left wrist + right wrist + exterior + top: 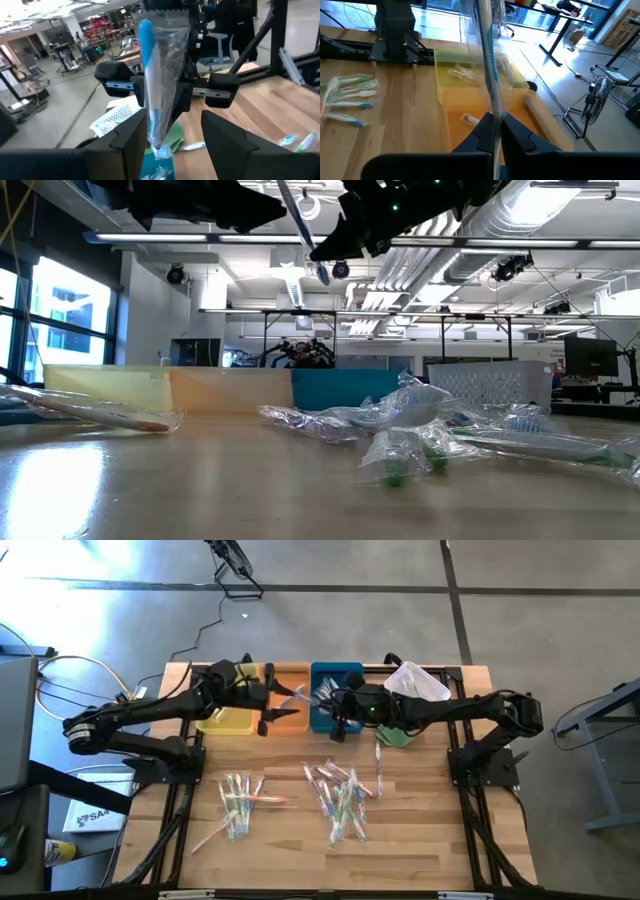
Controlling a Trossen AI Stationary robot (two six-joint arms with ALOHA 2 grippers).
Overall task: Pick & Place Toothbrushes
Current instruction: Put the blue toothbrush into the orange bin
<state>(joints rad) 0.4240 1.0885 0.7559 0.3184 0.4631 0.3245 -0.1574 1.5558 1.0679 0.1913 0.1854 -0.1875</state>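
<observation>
Two claws meet above the trays at the table's (420,860) far edge. Right claw (495,131) clenched on a wrapped blue toothbrush (487,60), held upright over the orange tray (470,135). Left claw (172,131) released, fingers either side of same brush w/o touching. Other toothbrushes (338,802) lie in two loose piles mid-table. Yellow tray (225,720) & blue tray (322,718) flank the orange one.

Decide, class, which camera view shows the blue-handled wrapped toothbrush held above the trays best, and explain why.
The left wrist view: the toothbrush fills the frame, its blue handle and wrapper plain. The right wrist view shows it clamped in the shut right claw. In the high view it is tiny between both arms; the low view shows a thin stick overhead.
</observation>
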